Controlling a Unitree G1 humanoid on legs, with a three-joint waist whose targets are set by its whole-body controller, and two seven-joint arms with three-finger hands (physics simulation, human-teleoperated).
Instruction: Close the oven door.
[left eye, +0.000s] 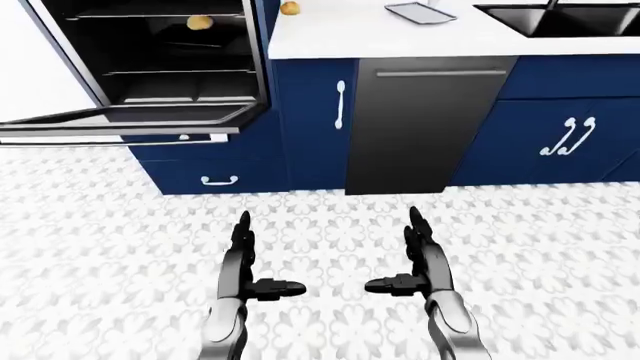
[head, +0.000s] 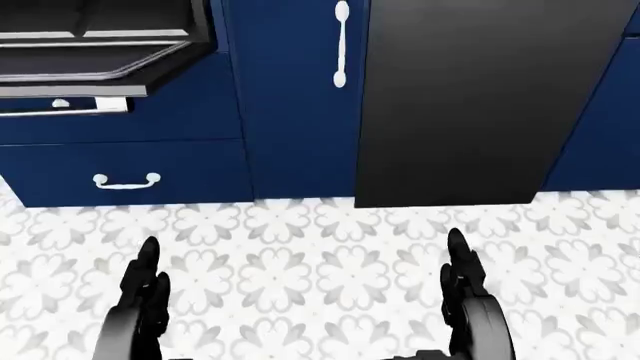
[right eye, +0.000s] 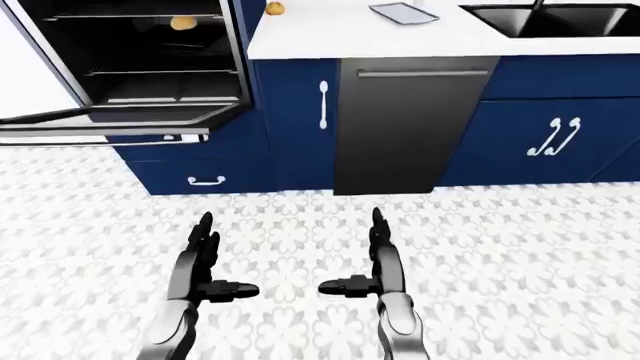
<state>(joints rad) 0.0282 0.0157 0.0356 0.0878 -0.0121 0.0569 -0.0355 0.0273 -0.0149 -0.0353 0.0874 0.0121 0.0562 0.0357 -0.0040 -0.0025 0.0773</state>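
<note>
The oven (left eye: 165, 52) sits at the upper left of the left-eye view, its black cavity and wire racks exposed. Its door (left eye: 120, 120) hangs down flat and open, sticking out toward the left edge. A small tan item (left eye: 199, 22) rests on an upper rack. My left hand (left eye: 250, 259) and right hand (left eye: 410, 255) hover low over the patterned floor, well below and to the right of the door. Both are open, fingers straight, thumbs pointing inward, holding nothing.
Blue cabinets with white handles (left eye: 340, 105) run along the wall, with a drawer (left eye: 218, 178) under the oven. A dark dishwasher panel (left eye: 420, 127) stands at centre. On the white counter (left eye: 340, 34) lie a tray (left eye: 420, 13) and a sink (left eye: 560, 19).
</note>
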